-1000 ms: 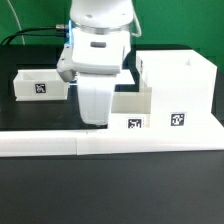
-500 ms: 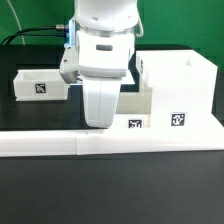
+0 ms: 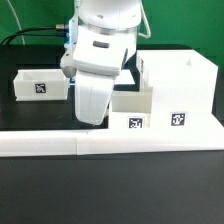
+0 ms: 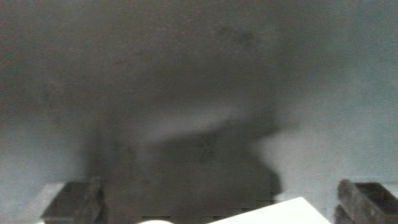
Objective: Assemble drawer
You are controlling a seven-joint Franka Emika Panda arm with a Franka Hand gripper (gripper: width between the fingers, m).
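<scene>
1. The big white open box [image 3: 178, 85] stands on the black table [image 3: 100, 190]. A small white tagged drawer [image 3: 132, 110] sits against it, on the exterior view's left.
2. The white robot arm [image 3: 100, 50] leans tilted just beside the big box.
3. The gripper [image 4: 217, 203] has its fingers [image 4: 71, 203] spread wide (the wrist view is blurry).

White glossy arm [image 3: 100, 60], grey seams, blue glow [image 3: 72, 36] at wrist; dark claw fingers [image 4: 75, 201].
</scene>
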